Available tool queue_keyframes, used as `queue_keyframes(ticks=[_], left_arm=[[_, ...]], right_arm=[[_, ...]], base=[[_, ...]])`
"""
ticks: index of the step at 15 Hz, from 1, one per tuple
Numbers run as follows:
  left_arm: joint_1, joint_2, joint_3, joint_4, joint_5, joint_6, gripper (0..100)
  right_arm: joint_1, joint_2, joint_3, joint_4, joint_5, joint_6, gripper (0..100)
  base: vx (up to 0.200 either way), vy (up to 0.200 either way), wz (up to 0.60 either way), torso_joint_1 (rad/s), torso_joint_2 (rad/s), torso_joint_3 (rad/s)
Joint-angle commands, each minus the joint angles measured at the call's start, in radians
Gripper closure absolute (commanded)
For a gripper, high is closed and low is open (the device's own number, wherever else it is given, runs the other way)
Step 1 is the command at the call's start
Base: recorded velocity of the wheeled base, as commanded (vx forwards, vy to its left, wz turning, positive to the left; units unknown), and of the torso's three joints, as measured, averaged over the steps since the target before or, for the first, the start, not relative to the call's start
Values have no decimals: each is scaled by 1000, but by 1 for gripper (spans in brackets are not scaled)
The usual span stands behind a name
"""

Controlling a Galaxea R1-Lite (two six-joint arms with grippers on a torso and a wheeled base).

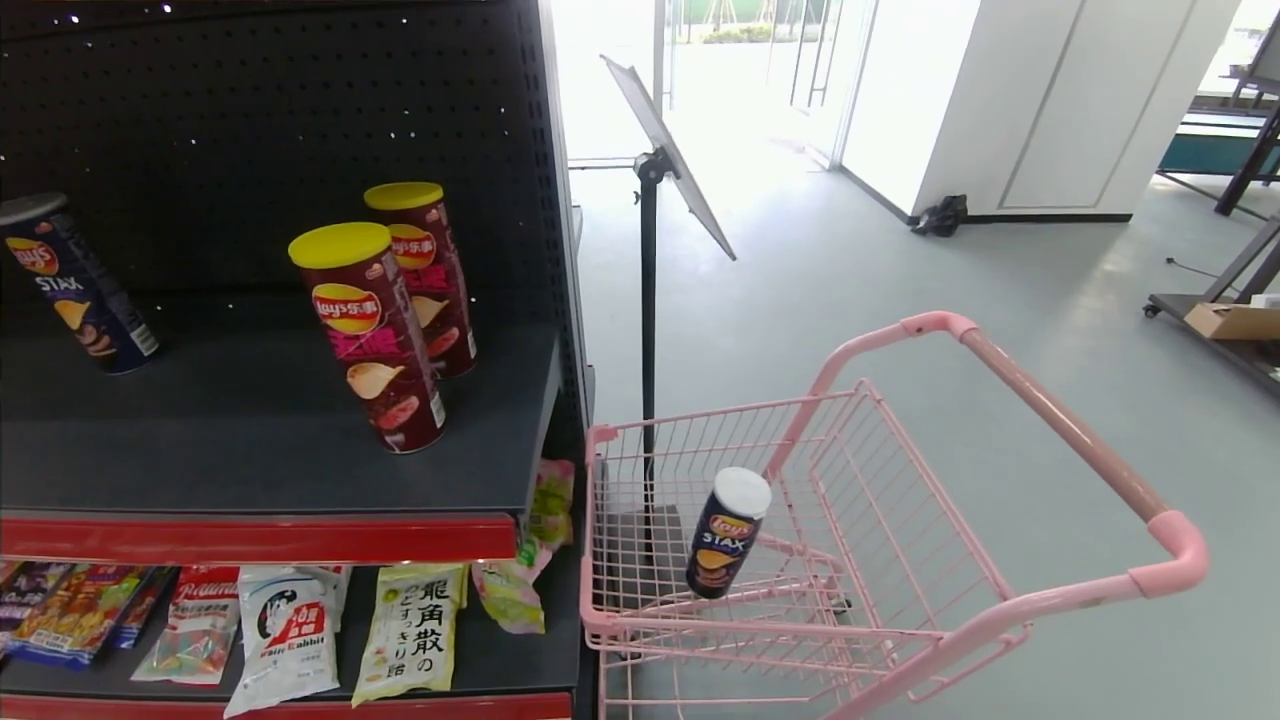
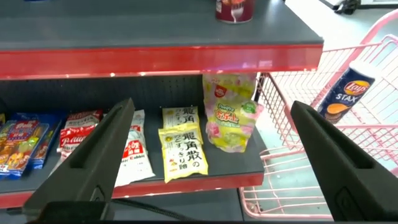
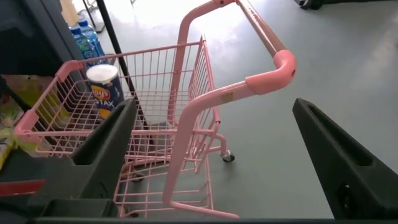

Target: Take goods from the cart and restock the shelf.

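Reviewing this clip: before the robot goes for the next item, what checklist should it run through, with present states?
1. Stock left in the cart: one blue can sits in the basket. Ok.
2. Right claw open and empty. Ok.
3. Left claw open and empty. Ok.
4. Blue can standing straight for a clean grasp: cannot tell; it may lean.
5. Room on the upper shelf: a bare stretch lies between the shelved blue can and the red cans. Ok.
6. Nothing lying over the blue can in the basket. Ok.
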Motion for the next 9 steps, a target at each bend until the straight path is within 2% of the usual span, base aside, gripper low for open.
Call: queue_keyframes(ticks=[1, 9], left_arm=[[0, 1, 0, 0, 0, 0, 0], [0, 1, 0, 0, 0, 0, 0]], right_arm=[[0, 0, 0, 0, 1, 0, 0], [0, 1, 0, 0, 0, 0, 0]], base=[[0, 0, 0, -134, 344, 198], [0, 0, 0, -167, 395, 227]])
